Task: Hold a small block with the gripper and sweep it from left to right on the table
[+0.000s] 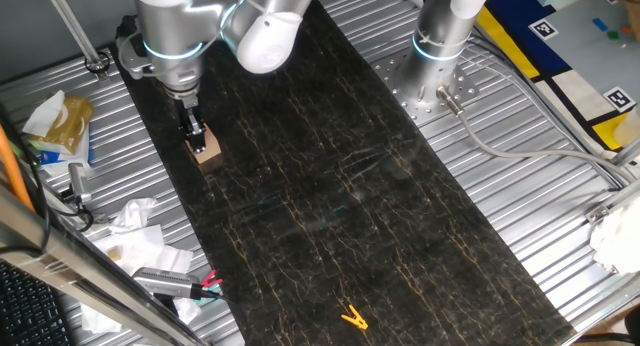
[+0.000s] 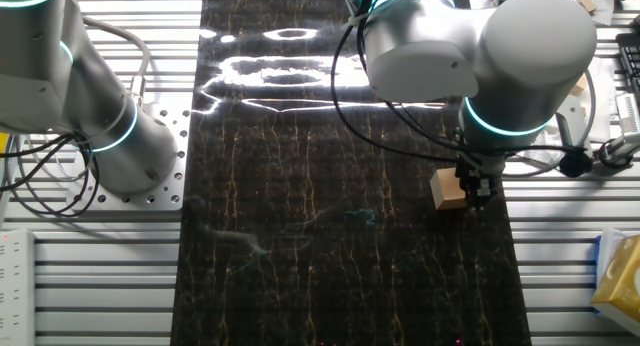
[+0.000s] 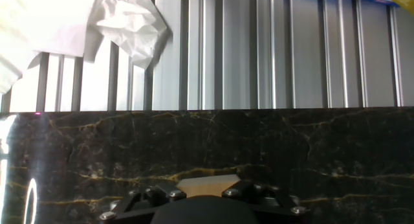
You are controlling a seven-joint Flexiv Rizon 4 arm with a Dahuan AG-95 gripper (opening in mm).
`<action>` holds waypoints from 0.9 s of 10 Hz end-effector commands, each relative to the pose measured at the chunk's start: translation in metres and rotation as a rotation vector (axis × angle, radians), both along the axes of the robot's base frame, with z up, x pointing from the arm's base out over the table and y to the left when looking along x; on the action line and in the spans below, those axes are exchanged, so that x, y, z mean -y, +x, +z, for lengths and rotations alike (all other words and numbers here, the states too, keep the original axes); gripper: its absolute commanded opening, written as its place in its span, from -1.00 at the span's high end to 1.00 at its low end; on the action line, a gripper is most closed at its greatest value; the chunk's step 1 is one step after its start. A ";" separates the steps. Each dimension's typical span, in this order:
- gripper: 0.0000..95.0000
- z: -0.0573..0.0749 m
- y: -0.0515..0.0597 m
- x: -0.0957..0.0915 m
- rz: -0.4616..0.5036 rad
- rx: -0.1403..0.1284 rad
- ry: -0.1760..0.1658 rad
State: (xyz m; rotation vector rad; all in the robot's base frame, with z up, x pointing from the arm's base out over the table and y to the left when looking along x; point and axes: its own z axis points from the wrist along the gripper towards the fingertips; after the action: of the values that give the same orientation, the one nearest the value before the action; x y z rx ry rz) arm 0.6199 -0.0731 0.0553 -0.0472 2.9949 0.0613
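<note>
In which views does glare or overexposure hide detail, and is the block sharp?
In the other fixed view, white glare streaks the far table. In the hand view, crumpled paper is washed out and the small block is soft, half hidden by the end effector. One fixed view is evenly lit.

The small block (image 1: 207, 147) is a light tan wooden cube with plain faces, resting flat on the table (image 1: 330, 216) close to one long edge, near the ribbed border; the gripper (image 1: 194, 132), black and two-fingered, comes straight down onto it from above, its fingers closed against the cube's sides; in the other fixed view the block (image 2: 449, 189) sits just beside the table's (image 2: 300, 236) edge with the gripper (image 2: 477, 189) at its side; the table is a long black surface with thin gold veins; in the hand view only the block's (image 3: 208, 184) tan top shows between the finger bases.
</note>
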 end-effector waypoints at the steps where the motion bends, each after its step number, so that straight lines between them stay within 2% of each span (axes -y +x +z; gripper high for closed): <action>1: -0.60 0.002 -0.001 -0.002 -0.007 -0.008 0.010; 9: -0.60 0.002 -0.001 -0.008 -0.026 -0.005 0.047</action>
State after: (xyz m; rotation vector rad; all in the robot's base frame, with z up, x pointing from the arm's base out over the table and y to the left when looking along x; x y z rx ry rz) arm 0.6188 -0.0650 0.0559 -0.0030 2.9985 0.1285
